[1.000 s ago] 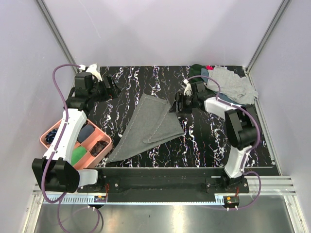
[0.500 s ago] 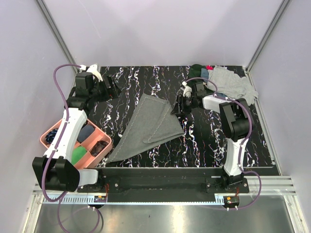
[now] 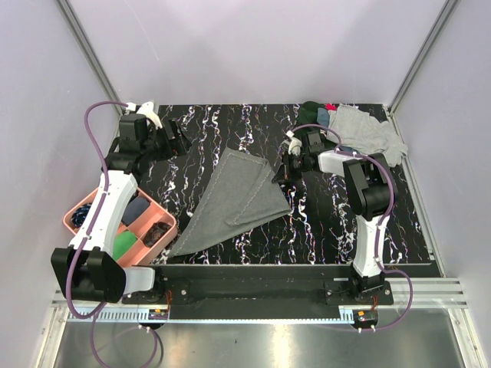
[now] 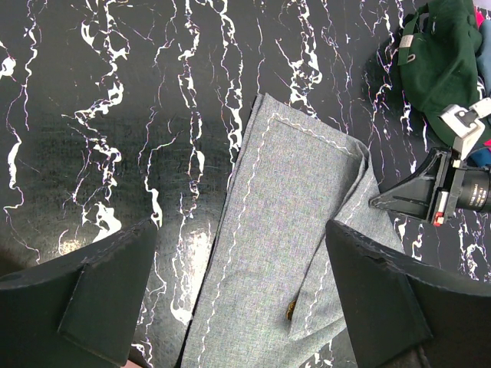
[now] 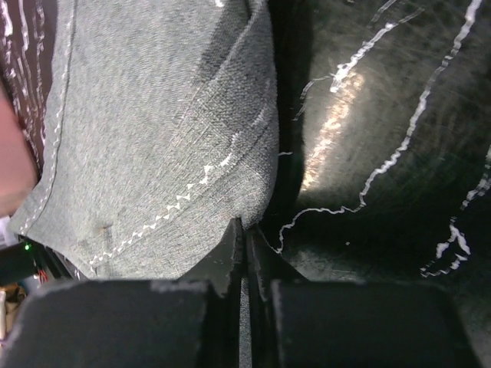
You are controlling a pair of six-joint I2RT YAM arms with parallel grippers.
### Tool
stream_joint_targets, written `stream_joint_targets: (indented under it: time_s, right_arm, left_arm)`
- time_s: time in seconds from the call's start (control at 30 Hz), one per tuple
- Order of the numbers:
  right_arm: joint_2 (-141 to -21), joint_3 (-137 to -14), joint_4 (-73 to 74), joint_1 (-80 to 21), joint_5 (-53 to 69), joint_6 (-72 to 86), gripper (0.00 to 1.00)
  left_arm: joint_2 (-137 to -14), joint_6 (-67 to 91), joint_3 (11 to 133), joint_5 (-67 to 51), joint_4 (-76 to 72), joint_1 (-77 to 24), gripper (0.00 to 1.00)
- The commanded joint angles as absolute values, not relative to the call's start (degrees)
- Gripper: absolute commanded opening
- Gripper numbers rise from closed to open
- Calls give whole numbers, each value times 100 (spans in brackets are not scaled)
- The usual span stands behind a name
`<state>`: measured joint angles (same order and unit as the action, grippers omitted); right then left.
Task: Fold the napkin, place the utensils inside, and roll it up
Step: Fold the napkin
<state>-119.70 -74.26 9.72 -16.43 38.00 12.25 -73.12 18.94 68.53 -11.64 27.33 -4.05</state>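
From above, the napkin (image 3: 238,199) lies in the middle of the black marbled table (image 3: 230,123). It is doubled over unevenly into a long wedge with a loose flap on its right side. The fold looks begun but not squared. No utensils lie on the cloth, so the placing and rolling are left to do. The right gripper (image 3: 280,175) sits at the flap's far right corner. The left gripper (image 3: 180,142) hangs apart over bare table at the far left. A pink tray (image 3: 157,213) sits near left. Its compartments hold bundled cloths, with no cutlery to be seen. A heap of cloths (image 3: 360,130) crowds the far right corner, close behind the right arm.

The left wrist view shows that pincer spread wide with nothing between its fingers (image 4: 84,299). The grey cloth lies ahead of it.

The right wrist view shows its jaws pressed together on the cloth's corner, seemingly nipping the hem.
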Motion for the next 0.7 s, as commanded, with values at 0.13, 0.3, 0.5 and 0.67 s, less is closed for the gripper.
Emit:
stream_joint_targets:
  time_s: [0.13, 0.3, 0.5, 0.67]
  right_arm:
    - [-11593, -7120, 923, -1600, 3244, 1406, 0]
    - [-11041, -6601, 932, -1468, 2752, 1424, 0]
    - [-10355, -5916, 967, -1047, 2330, 1547, 0]
    - [-9810, -5380, 1203, -607, 1716, 1968, 0]
  left_arm:
    - [-7286, 1863, 7014, -1310, 2496, -439, 94]
    - [-7269, 1863, 7014, -1318, 2505, -501, 94]
    - [-7251, 1890, 7005, -1345, 2496, -597, 94]
    - [-7251, 1890, 6987, -1345, 2461, -773, 94]
